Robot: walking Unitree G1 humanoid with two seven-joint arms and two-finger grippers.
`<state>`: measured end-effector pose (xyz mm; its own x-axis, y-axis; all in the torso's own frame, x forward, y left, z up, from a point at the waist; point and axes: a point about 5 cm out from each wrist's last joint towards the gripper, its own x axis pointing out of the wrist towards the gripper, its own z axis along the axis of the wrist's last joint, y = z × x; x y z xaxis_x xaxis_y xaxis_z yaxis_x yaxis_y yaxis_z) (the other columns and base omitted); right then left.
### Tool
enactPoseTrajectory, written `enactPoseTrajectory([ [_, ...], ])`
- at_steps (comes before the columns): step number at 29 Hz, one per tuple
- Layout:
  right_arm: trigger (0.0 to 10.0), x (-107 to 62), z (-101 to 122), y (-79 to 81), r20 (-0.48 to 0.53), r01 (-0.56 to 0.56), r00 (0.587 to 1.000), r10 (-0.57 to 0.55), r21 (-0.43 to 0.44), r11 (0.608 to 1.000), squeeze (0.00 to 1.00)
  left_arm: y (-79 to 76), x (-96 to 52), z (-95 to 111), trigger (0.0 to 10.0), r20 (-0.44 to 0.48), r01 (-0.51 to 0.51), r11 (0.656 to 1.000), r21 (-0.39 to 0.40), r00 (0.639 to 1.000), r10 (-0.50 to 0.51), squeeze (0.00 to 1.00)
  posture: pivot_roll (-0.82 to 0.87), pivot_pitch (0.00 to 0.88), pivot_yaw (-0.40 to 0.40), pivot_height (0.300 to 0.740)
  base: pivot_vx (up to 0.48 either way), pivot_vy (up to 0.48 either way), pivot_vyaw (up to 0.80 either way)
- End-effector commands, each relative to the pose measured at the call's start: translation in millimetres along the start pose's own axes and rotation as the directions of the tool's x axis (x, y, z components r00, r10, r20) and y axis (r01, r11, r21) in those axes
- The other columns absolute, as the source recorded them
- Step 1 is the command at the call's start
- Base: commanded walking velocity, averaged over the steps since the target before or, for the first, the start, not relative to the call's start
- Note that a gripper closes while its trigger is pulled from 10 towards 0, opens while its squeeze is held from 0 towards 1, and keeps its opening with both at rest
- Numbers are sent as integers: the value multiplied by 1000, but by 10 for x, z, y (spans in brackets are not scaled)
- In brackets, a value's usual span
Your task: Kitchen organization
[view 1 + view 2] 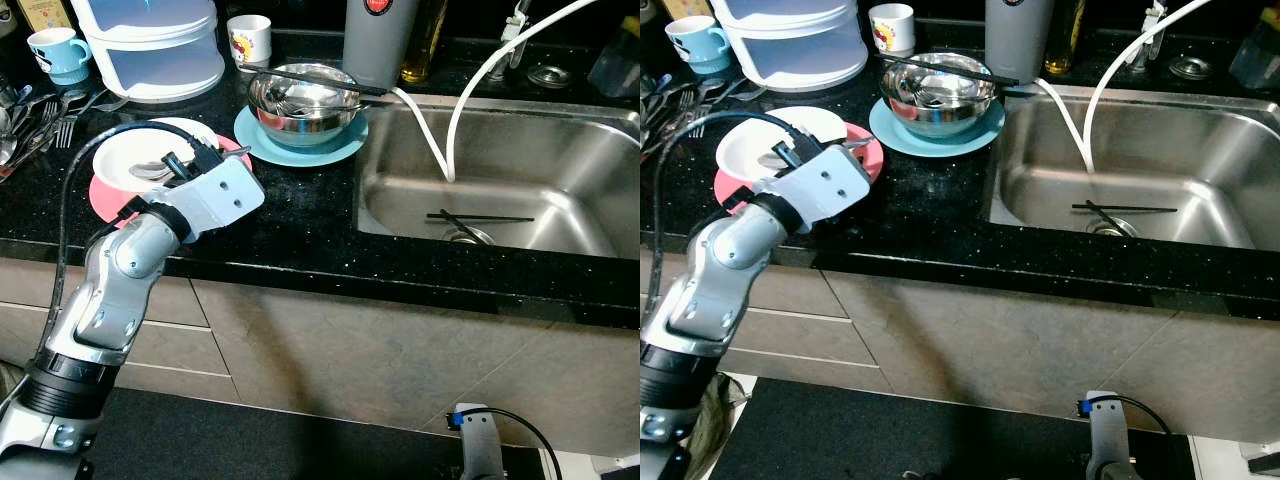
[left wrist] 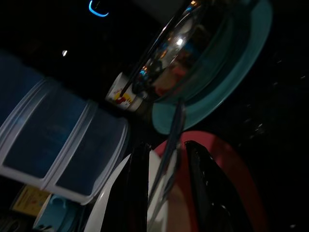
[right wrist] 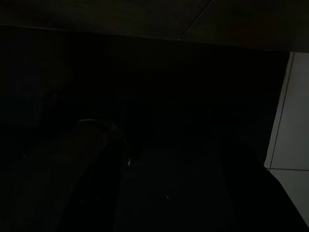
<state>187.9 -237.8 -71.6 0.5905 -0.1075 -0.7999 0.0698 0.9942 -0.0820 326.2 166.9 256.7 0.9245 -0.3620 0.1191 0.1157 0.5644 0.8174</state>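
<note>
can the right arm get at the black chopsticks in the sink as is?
Probably not as is: the right gripper hangs low, below the counter edge, while the black chopsticks lie on the steel sink floor.

The left arm [image 1: 120,290] is made of shiny silver-grey metal with round joints that look like balls. Near its lower end it has a black band with ridges. Its wrist [image 1: 215,200] is a pale grey, boxy block with small dark screw holes. A thin black cable [image 1: 70,200] loops from the wrist along the arm. The left gripper [image 2: 166,193] has two long, shiny black fingers. The right arm [image 1: 478,440] is grey, with a small blue plug and a black cable.
</note>
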Motion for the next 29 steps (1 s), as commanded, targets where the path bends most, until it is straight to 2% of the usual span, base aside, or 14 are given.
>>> enactPoseTrajectory([
  [1, 10000, -14, -63, -26, -17, 8, 1000, -8, -1, 1000, 0, 39, -53, -73, 10000, -41, -19, 999, 26, 999, 20, 0, 7, 143, -12, 740, 0, 0, 0],
  [7, 10000, -14, -61, -25, -15, 9, 1000, -9, 1, 1000, 0, 42, -66, -113, 10000, -60, -27, 999, 26, 998, 29, 0, 6, 143, -12, 740, 0, 0, 0],
  [8, 10000, -13, -61, -25, -15, 9, 1000, -9, 1, 1000, 0, 39, -66, -119, 5804, -63, -26, 999, 22, 998, 27, 0, 5, 143, -11, 740, 0, 0, 0],
  [9, 10000, -13, -60, -24, -14, 10, 1000, -10, 2, 1000, 0, 30, -64, -126, 0, -66, -19, 1000, 16, 998, 20, 0, 5, 143, -11, 740, 0, 0, 0],
  [20, 10000, -12, -54, -23, -12, 11, 1000, -11, 1, 1000, 0, 28, -65, -146, 0, -81, -19, 1000, 5, 996, 20, 0, 8, 141, -14, 740, 0, 0, 0],
  [29, 10000, -10, -46, -17, -11, 10, 1000, -10, -2, 1000, 0, 256, -68, -77, 0, -56, -120, 992, 23, 991, 121, 0, 10, 138, -16, 740, 0, 0, 0],
])
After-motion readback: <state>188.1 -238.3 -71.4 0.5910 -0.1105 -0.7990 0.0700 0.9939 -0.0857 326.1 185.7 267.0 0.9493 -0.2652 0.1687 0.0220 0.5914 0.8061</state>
